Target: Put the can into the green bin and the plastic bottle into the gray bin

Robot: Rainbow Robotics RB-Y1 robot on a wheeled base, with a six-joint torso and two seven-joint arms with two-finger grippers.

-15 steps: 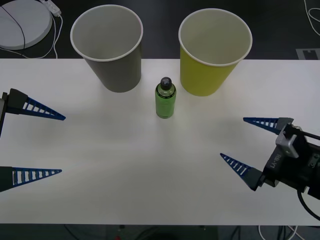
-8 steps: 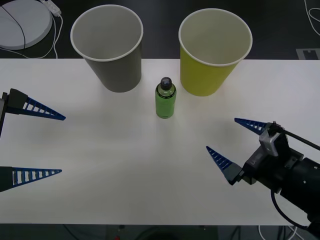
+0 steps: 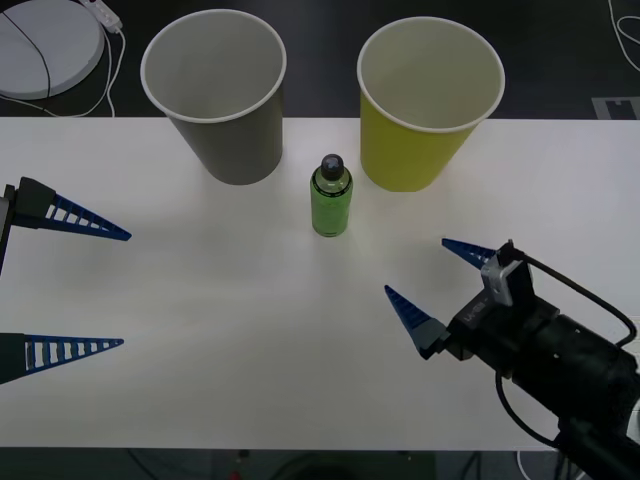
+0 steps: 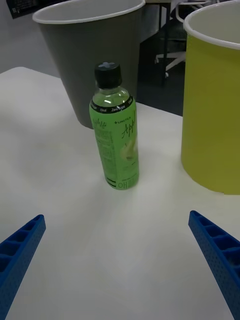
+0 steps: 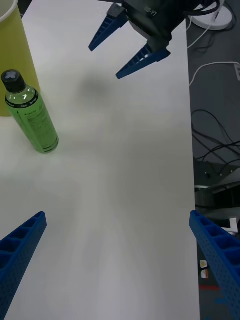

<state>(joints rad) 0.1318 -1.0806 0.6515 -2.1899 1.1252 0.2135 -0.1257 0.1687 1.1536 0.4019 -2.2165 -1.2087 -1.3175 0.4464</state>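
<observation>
The plastic bottle [image 3: 331,197], bright green with a dark cap, stands upright on the white table [image 3: 250,330], between the gray bin [image 3: 215,95] and the green bin [image 3: 430,105]. My right gripper [image 3: 416,265] is open, a short way in front of the bottle and to its right, pointing at it. From the right wrist, the bottle [image 4: 116,145] stands ahead between the open fingers, with the gray bin [image 4: 90,60] and the green bin [image 4: 212,105] behind it. My left gripper [image 3: 125,290] waits open at the table's left side. The can is out of view.
A white round disc with a cable [image 3: 45,40] lies beyond the table's back left corner. Cables [image 5: 215,75] trail on the floor past the table's front edge. Bare tabletop stretches between the two grippers and in front of the bottle.
My right gripper has moved left and forward across the table toward the bottle, staying open. The left gripper, bottle and bins have not moved.
</observation>
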